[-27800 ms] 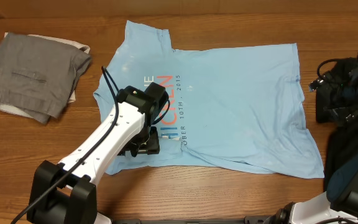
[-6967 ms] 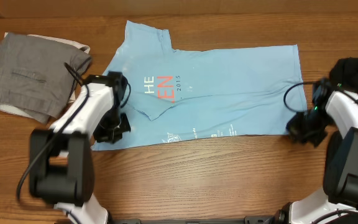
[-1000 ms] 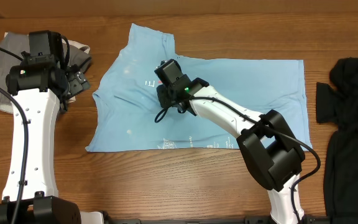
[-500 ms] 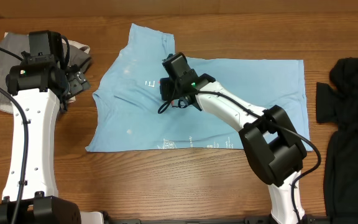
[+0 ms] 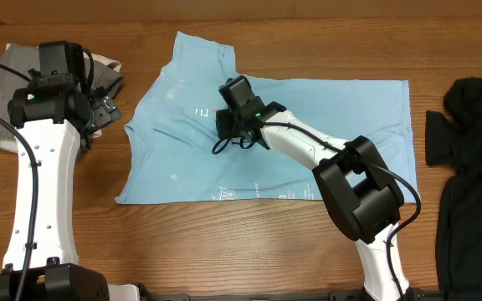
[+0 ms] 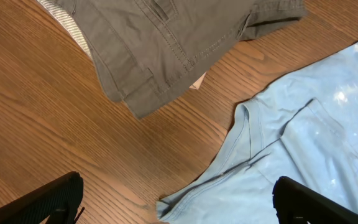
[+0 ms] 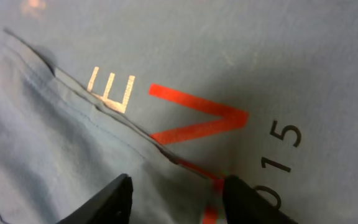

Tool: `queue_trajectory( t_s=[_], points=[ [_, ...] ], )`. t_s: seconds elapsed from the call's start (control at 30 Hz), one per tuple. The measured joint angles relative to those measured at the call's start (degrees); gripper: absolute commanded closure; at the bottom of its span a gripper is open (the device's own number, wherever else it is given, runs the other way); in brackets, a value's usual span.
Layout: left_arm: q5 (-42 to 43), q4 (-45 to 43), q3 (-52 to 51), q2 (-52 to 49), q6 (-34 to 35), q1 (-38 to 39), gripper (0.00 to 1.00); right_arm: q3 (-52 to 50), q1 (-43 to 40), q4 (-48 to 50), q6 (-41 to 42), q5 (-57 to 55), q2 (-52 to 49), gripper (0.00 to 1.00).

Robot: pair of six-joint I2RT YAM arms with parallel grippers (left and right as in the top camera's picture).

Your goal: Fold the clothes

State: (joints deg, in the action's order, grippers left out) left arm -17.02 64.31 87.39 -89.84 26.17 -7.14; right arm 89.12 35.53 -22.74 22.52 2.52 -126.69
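Overhead, the right arm reaches across the light blue T-shirt, which lies flat on the tabletop, its wrist dipped mid-shirt; the left arm stands beside it. In the left wrist view, the left fingers are spread wide and empty. In the right wrist view, the right fingers are spread astride a folded edge; they would best sink lower and pinch only that top layer.

Even soft light, faint shadows; right wrist view dimmer, softer.
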Motion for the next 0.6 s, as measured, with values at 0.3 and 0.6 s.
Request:
queue_trajectory(
  t_s=[0.3,0.6],
  points=[
    [0.0,0.0,0.0,0.0,0.0,0.0,0.00,0.0,-0.6,-0.1,0.3,0.1,-0.2,0.61],
    [0.0,0.0,0.0,0.0,0.0,0.0,0.00,0.0,-0.6,-0.3,0.2,0.1,-0.2,0.78]
  ],
)
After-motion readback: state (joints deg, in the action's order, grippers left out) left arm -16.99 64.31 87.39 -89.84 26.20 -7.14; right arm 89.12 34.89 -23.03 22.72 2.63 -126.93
